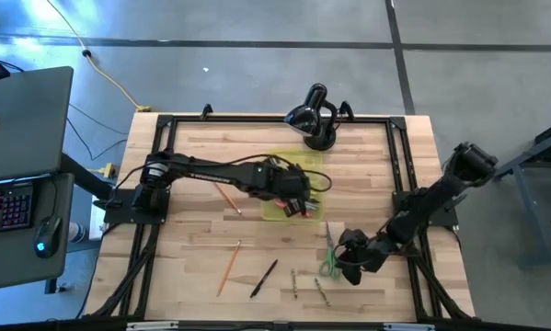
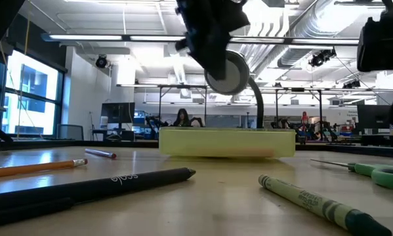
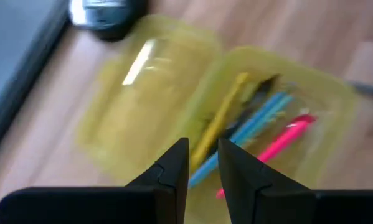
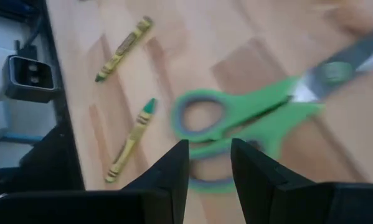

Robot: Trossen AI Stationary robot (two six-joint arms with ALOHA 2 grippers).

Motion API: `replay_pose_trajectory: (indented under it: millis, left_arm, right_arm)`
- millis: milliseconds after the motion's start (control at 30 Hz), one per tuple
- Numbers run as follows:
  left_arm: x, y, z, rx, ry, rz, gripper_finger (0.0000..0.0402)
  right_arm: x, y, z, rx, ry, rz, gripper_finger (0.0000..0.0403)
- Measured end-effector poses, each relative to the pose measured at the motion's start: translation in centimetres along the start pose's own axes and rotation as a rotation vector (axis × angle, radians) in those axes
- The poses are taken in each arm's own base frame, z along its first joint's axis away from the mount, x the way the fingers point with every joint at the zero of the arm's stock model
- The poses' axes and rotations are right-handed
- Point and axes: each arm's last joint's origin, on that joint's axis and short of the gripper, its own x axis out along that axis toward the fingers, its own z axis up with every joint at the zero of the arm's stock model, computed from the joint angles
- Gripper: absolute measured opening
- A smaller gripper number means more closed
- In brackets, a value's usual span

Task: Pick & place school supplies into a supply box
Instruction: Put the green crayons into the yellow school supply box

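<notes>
The supply box (image 1: pixel 277 176) lies open near the table's middle, seen edge-on in the low view (image 2: pixel 226 142). Its tray (image 3: pixel 326 93) holds a yellow pen (image 3: pixel 222 115), blue pens (image 3: pixel 254 121) and a pink pen (image 3: pixel 284 138). My left gripper (image 3: pixel 203 155) hovers above the tray (image 1: pixel 300 204), fingers a narrow gap apart, holding nothing. The green-handled scissors (image 1: pixel 328 262) lie flat on the table's near right part. My right gripper (image 4: pixel 210 155) hangs just over their handles (image 4: pixel 236 115), fingers slightly apart and empty, at the scissors' right side in the high view (image 1: pixel 344 260).
Loose on the near table: a black pen (image 1: pixel 264 278), an orange pencil (image 1: pixel 227 268), another pencil (image 1: pixel 227 198) left of the box, and two green crayons (image 4: pixel 122 50) (image 4: pixel 131 140). A black domed device (image 1: pixel 314 115) stands at the far edge.
</notes>
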Motion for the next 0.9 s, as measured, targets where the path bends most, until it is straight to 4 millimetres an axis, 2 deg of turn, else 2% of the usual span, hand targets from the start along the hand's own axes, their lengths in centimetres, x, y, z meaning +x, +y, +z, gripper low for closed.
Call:
replay_pose_trajectory:
  millis: [100, 200, 300, 433, 700, 900]
  left_arm:
    - [-1.4, 0.7, 0.1, -0.007, 0.013, 0.111, 0.0118]
    - [-2.8, 1.5, 0.0, -0.023, 0.027, 0.212, 0.0117]
    - [-4.2, 1.8, -0.3, -0.042, 0.035, 0.284, 0.0116]
    - [-6.6, 2.0, -1.1, -0.071, -0.005, 0.367, 0.0115]
    - [-12.6, 2.1, -2.7, -0.192, -0.18, 0.354, 0.0115]
    - [-15.8, 0.8, -4.3, -0.201, -0.255, 0.276, 0.0115]
  right_arm:
    - [1.2, 0.6, -0.4, 0.01, -0.016, 0.076, 0.0099]
    - [1.8, 1.0, -0.7, 0.039, -0.007, 0.077, 0.0099]
    - [1.8, 1.8, -0.9, 0.039, -0.002, 0.056, 0.0099]
    - [1.4, 3.9, -0.4, 0.027, -0.006, 0.034, 0.0099]
    - [0.5, 8.4, 0.7, -0.042, -0.078, -0.151, 0.0099]
    - [3.2, 11.3, -0.5, -0.095, -0.17, -0.197, 0.0099]
